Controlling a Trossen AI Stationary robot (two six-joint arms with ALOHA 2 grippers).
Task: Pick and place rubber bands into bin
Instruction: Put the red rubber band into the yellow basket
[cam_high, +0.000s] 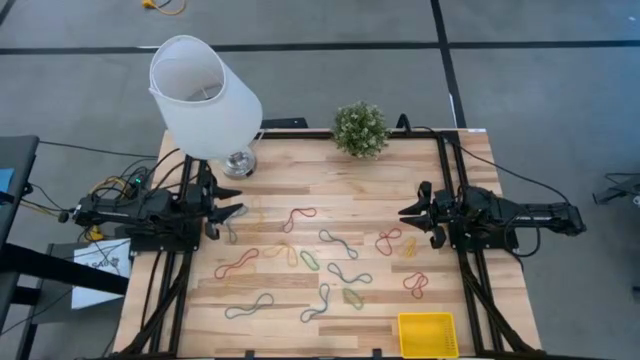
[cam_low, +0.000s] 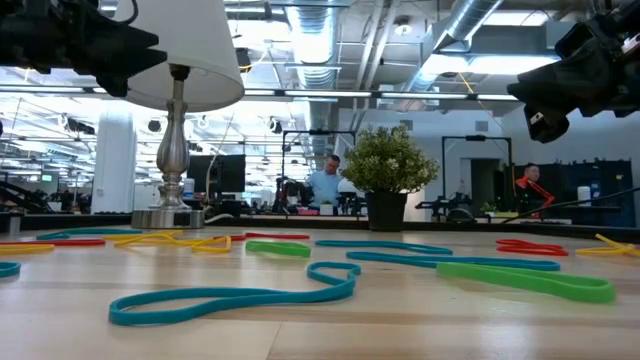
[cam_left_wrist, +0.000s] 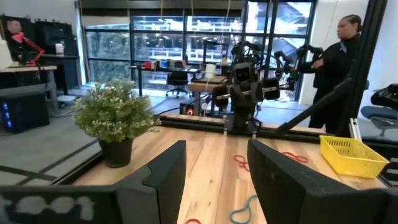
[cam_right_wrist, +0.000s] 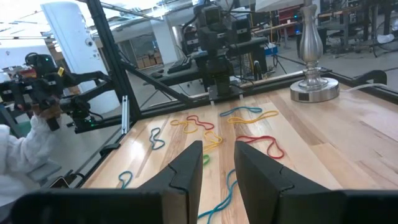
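Note:
Several rubber bands in red (cam_high: 298, 217), teal (cam_high: 338, 243), green (cam_high: 311, 261) and yellow (cam_high: 410, 247) lie flat and scattered over the middle of the wooden table (cam_high: 300, 190). The yellow bin (cam_high: 427, 334) stands at the near right corner. My left gripper (cam_high: 238, 202) hovers level at the table's left side, open, with nothing between its fingers (cam_left_wrist: 168, 174). My right gripper (cam_high: 408, 212) hovers level at the right side, facing the left one, also open and holding nothing (cam_right_wrist: 217, 149). Both are clear of the bands.
A white lamp (cam_high: 205, 100) on a metal base (cam_high: 238, 163) stands at the far left. A small potted plant (cam_high: 360, 128) sits at the far edge's middle. Black frame rails (cam_high: 455, 160) run along the table's sides. People stand in the room beyond (cam_left_wrist: 339, 56).

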